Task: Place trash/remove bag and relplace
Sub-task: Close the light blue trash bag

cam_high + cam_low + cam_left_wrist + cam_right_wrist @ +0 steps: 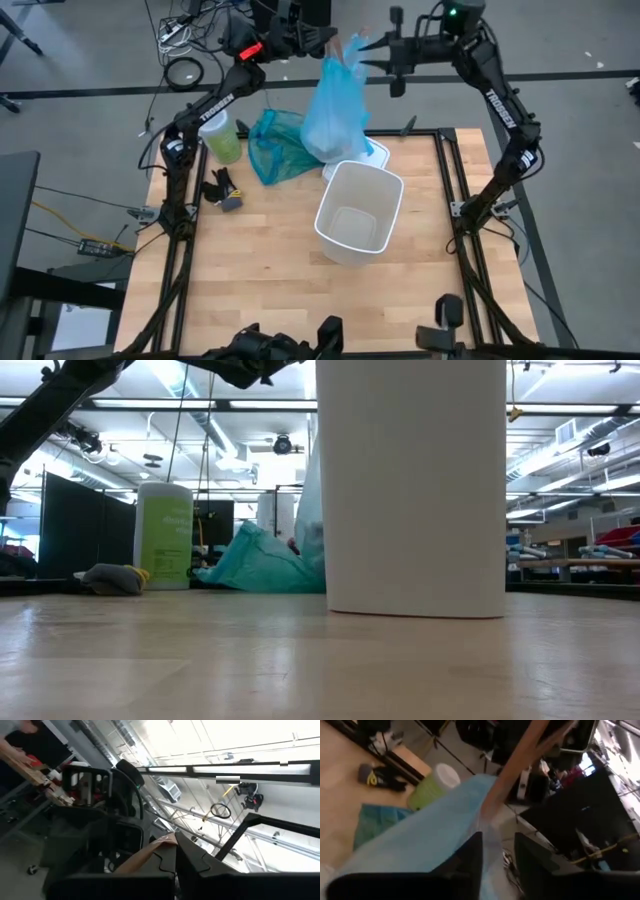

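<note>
The bag (335, 110), thin light-blue plastic, hangs above the table's far edge, just beyond the white bin (360, 210). The bin stands upright with no liner in it. My left gripper (335, 42) is shut on the bag's top. My right gripper (497, 845) comes level from the right and stands open, with the film just below the bag's top showing in the gap between its fingers. The trash is hidden. In the low view the bag (308, 510) shows only as a strip beside the bin (415, 485). My left gripper pinches the bag's gathered top (484, 816) between its two black fingers (520, 760), which reach in from the table's far left. The bag hangs slack below them, and the bin hides its lower end. I cannot tell whether my right gripper touches the film.
A darker teal-green plastic bag (278, 148) lies at the far left of the table beside a green canister (222, 135). A dark glove-like bundle (224, 190) lies nearer the left edge. A white flat piece (378, 155) sits behind the bin.
</note>
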